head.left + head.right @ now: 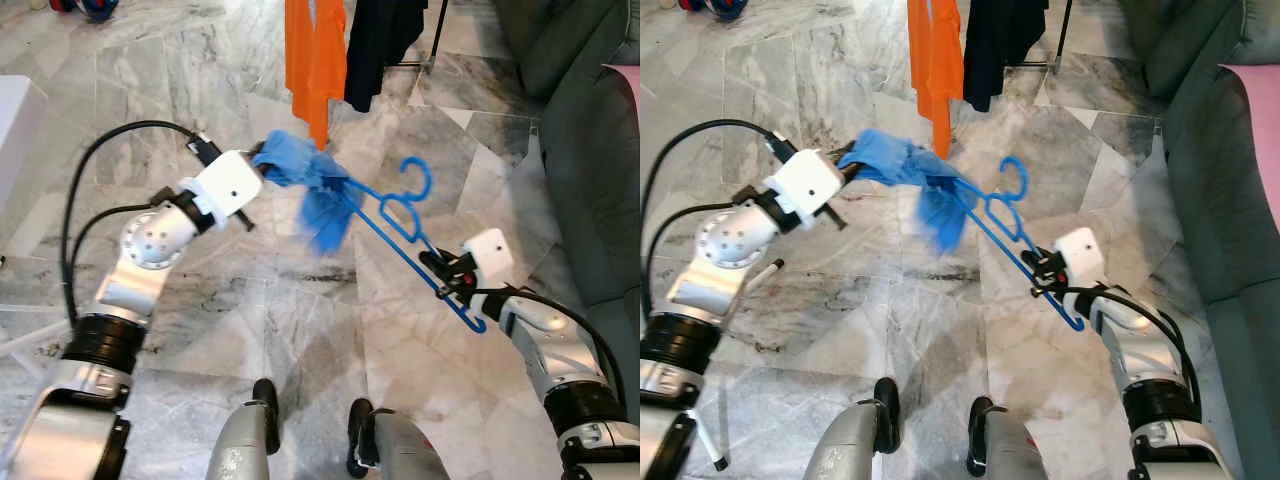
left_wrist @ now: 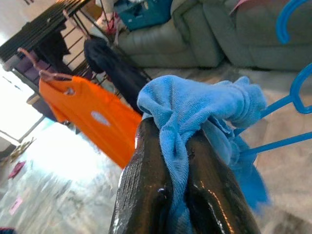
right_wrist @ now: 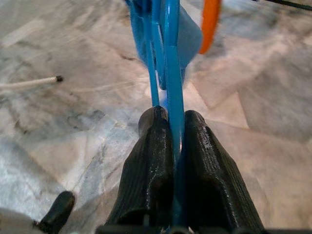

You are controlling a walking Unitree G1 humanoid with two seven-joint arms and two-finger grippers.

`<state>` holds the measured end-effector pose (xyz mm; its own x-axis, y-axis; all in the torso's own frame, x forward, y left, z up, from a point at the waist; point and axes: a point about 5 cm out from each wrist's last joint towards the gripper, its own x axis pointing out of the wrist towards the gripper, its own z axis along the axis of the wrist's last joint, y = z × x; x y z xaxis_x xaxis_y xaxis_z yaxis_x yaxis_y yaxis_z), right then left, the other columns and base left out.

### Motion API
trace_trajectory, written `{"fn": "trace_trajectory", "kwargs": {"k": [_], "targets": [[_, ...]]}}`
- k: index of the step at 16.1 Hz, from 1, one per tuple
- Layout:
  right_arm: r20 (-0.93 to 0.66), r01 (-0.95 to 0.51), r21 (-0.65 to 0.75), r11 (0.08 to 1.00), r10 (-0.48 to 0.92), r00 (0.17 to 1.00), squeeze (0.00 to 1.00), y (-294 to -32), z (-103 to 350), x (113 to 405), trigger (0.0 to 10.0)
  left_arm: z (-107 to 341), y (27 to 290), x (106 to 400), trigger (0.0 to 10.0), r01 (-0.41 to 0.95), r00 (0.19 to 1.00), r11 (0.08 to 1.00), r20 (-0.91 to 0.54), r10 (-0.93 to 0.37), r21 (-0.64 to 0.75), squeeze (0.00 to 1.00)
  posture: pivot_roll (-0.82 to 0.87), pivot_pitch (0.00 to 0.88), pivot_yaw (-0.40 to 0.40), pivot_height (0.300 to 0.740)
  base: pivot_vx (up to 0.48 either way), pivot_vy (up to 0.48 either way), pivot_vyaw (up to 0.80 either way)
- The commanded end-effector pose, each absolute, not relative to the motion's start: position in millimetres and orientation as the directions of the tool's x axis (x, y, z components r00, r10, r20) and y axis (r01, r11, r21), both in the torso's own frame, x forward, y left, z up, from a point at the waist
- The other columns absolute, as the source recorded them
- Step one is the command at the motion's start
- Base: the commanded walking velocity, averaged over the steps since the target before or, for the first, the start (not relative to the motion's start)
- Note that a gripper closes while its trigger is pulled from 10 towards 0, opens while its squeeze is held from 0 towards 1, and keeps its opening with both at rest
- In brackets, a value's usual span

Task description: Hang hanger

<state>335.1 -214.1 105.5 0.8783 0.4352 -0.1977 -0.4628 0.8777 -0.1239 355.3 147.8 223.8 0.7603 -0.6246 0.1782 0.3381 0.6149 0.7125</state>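
Two grippers share one load above the marble floor. Right gripper, at about 4 o'clock in the head view, has its fingers pressed together on one end of the blue hanger; the right wrist view shows the blue bar pinched between both black pads. Left gripper, at about 10 o'clock, pinches a bunched blue cloth that trails over the hanger's far end; the left wrist view shows the cloth squeezed between the two fingers.

Progress, as judged: the hanger is lifted and carried, hook uppermost, but it is on no rail. The orange garment and dark garment hang at 12 o'clock, well apart from the hook. Approach and hooking remain, and whether the cloth sits properly on the hanger cannot be told.

View differences: the left wrist view shows the black rack carrying those garments and a grey sofa behind; the head views cut the rack off above. The right wrist view alone shows the exact grip on the bar.
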Motion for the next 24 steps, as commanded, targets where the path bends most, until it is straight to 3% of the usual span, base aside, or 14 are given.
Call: {"fn": "trace_trajectory", "kwargs": {"k": [1, 7, 11, 15, 20, 24], "targets": [[-0.156, -0.402, -0.056, 0.914, 0.39, 0.907, 0.0, -223.5, 106.9, 334.4, 10.0, 221.8, 146.9, 353.3, 10.0, 0.332, 0.761, 0.613, 0.181, -0.623, 0.717, 0.0, 0.07, 0.366, 0.021, 0.74, 0.0, 0.0, 0.0], [-0.222, -0.584, -0.023, 0.811, 0.566, 0.794, 0.0, -210.6, 89.4, 314.6, 10.0, 218.0, 142.8, 362.0, 10.0, 0.304, 0.798, 0.644, 0.182, -0.575, 0.702, 0.0, 0.05, 0.366, 0.015, 0.74, 0.0, 0.0, 0.0], [-0.281, -0.54, -0.026, 0.841, 0.512, 0.812, 0.0, -222.1, 76.3, 305.9, 10.0, 216.6, 140.9, 363.3, 10.0, 0.303, 0.802, 0.653, 0.184, -0.568, 0.695, 0.0, 0.05, 0.368, 0.016, 0.74, 0.0, 0.0, 0.0], [-0.31, -0.331, -0.098, 0.938, 0.287, 0.906, 0.0, -255.5, 73.2, 306.8, 10.0, 219.1, 139.5, 365.4, 10.0, 0.301, 0.801, 0.659, 0.192, -0.567, 0.689, 0.0, 0.04, 0.367, 0.026, 0.74, 0.0, 0.0, 0.0], [-0.22, -0.257, -0.145, 0.955, 0.222, 0.95, 0.0, -263.9, 89.8, 312.8, 10.0, 204.0, 143.8, 371.0, 10.0, 0.305, 0.849, 0.649, 0.11, -0.517, 0.697, 0.0, 0.04, 0.366, 0.024, 0.74, 0.0, 0.0, 0.0], [-0.092, -0.132, -0.205, 0.97, 0.115, 0.989, 0.0, -275.3, 113.1, 321.8, 10.0, 191.7, 134.2, 365.7, 10.0, 0.343, 0.832, 0.638, 0.091, -0.546, 0.689, 0.0, 0.03, 0.366, 0.019, 0.74, 0.0, 0.0, 0.0]]}}
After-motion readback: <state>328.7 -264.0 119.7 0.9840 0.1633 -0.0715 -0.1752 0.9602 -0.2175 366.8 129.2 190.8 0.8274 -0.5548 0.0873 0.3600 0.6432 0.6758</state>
